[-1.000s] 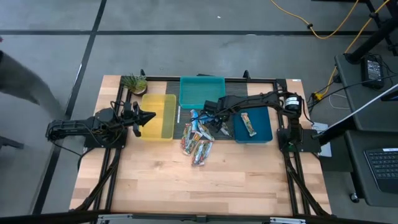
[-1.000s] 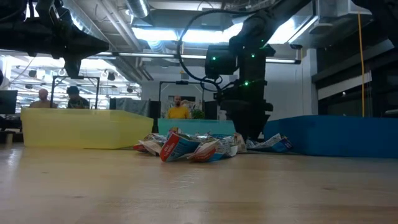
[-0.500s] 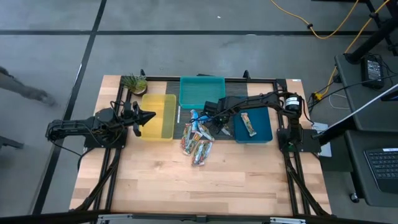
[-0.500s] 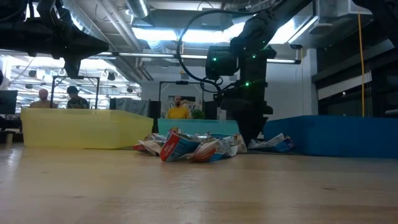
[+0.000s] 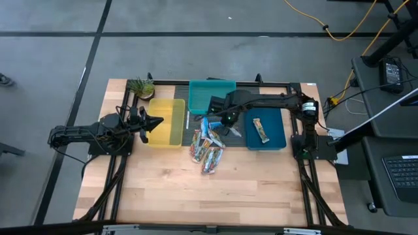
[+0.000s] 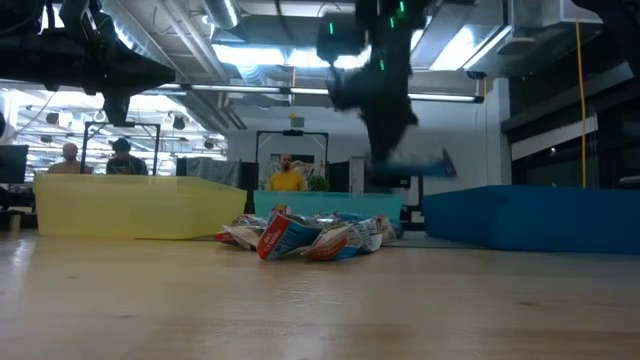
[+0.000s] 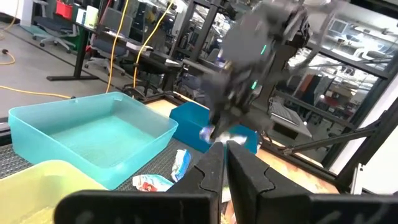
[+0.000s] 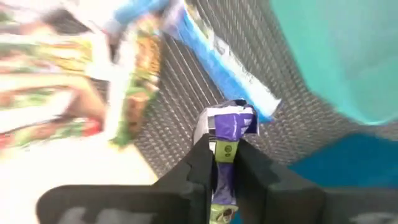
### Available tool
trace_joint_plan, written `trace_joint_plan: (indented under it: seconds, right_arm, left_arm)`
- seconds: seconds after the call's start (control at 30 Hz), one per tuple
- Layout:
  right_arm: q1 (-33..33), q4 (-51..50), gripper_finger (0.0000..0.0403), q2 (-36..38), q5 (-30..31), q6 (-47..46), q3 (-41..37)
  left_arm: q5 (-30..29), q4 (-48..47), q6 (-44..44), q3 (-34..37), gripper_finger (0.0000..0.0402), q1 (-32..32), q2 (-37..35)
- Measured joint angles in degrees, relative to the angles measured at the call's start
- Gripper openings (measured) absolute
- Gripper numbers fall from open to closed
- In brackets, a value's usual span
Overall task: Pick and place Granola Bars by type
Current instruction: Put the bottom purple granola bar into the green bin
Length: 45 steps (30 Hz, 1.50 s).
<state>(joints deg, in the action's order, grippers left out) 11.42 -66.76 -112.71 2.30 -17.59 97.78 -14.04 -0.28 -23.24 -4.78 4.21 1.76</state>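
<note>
Holding clear of the table, the right gripper clamps one bar above the pile, near the teal bin. Left gripper waits clenched by the yellow bin. Thin edge grip risks slipping.

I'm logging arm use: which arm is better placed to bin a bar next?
Right. The right gripper is shut on a purple and yellow-green bar, lifted beside the blue bin. The left gripper waits by the yellow bin, holding nothing.

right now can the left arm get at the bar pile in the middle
Probably yes: the left gripper hangs over the yellow bin, empty, and the pile of granola bars lies just beyond with nothing between.
</note>
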Motion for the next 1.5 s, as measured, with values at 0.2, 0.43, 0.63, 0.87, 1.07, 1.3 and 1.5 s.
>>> trace_joint_plan:
  seconds: [0.2, 0.43, 0.63, 0.87, 1.07, 1.3, 1.5]
  right_arm:
    - [0.0, -8.7, 0.0045, 0.2, 0.0, 1.8, 20.2]
    - [1.1, -11.4, 0.0031, 0.2, 0.0, 5.0, 34.4]
    - [5.2, -12.4, 0.0039, 0.2, -1.1, 9.2, 37.3]
    - [14.9, -9.8, 0.0033, -1.6, -8.7, 15.4, 37.3]
    - [20.7, -9.3, 0.0038, -5.6, -10.9, 20.1, 37.3]
    - [22.6, -7.2, 0.0038, -13.7, -7.9, 24.8, 37.2]
    - [21.7, -3.3, 0.0039, -20.6, -8.0, 27.4, 37.2]
  left_arm:
    - [0.1, -0.1, 0.0, 0.0, 0.0013, 0.0, 0.0]
    - [0.1, -0.2, 0.0, 0.0, 0.0013, 0.0, 0.0]
    - [0.2, -0.2, 0.0, 0.0, 0.0013, 0.0, 0.0]
    - [-0.4, -0.3, 0.0, 0.0, 0.0013, 0.0, 0.0]
    - [-3.1, -0.4, 0.0, 0.0, 0.0013, 0.0, 0.0]
    - [-6.0, -1.8, -0.2, 0.0, 0.0013, 0.0, 0.0]
    - [-6.0, -2.0, -1.4, 0.0, 0.0013, 0.0, 0.0]
